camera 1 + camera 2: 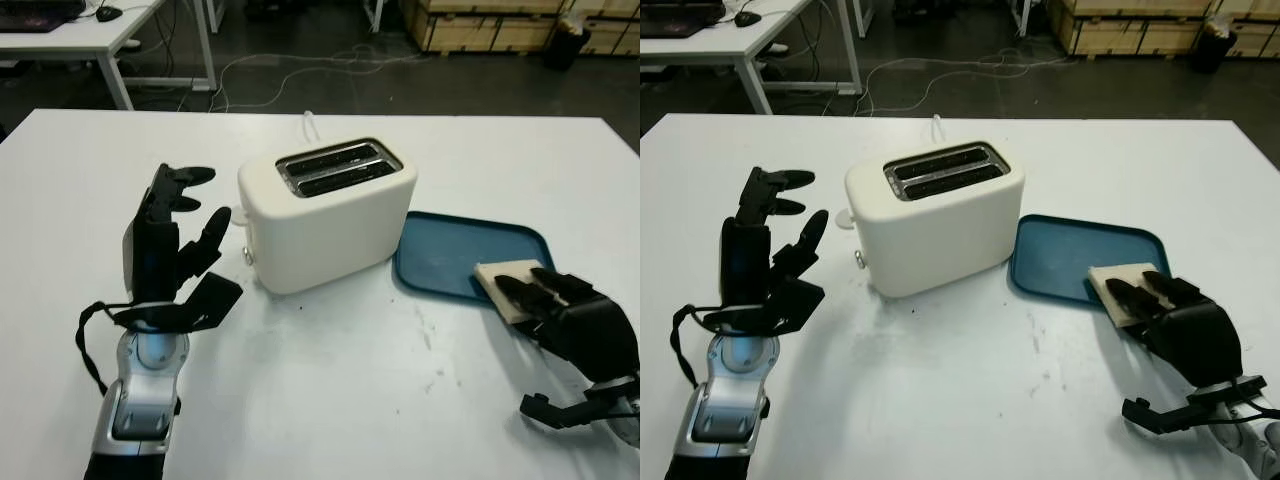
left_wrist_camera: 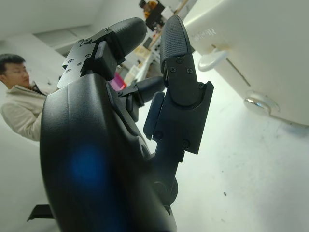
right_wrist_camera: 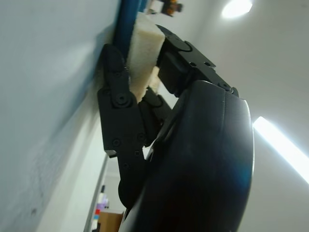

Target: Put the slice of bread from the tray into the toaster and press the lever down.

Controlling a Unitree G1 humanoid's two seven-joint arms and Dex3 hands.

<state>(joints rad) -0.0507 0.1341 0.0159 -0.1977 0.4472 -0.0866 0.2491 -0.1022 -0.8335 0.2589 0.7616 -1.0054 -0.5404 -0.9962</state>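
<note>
In the left eye view, the right hand (image 1: 560,300) is covering the near part of the bread slice (image 1: 503,280), so only its pale far edge is showing. The slice is lying at the near right corner of the smooth blue tray (image 1: 450,250), which has rounded corners and a low rim. The cream toaster (image 1: 330,215), glossy and rounded, is standing just left of the tray with two dark empty slots on top. Its lever (image 1: 240,215) is partly hidden at the left end. The left hand (image 1: 175,250) is hanging open and upright above the white table (image 1: 330,400), beside the toaster, holding nothing.

In the left wrist view, the hand's matte black shell is blocking much of the scene; the toaster lever (image 2: 212,58) and a chrome knob (image 2: 256,104) are showing beyond the fingers (image 2: 176,53). A person (image 2: 19,101) is sitting behind.

In the right wrist view, the black fingers (image 3: 116,96) are closing around the spongy white slice (image 3: 142,53) at the tray's edge; the far side of the slice is hidden.
</note>
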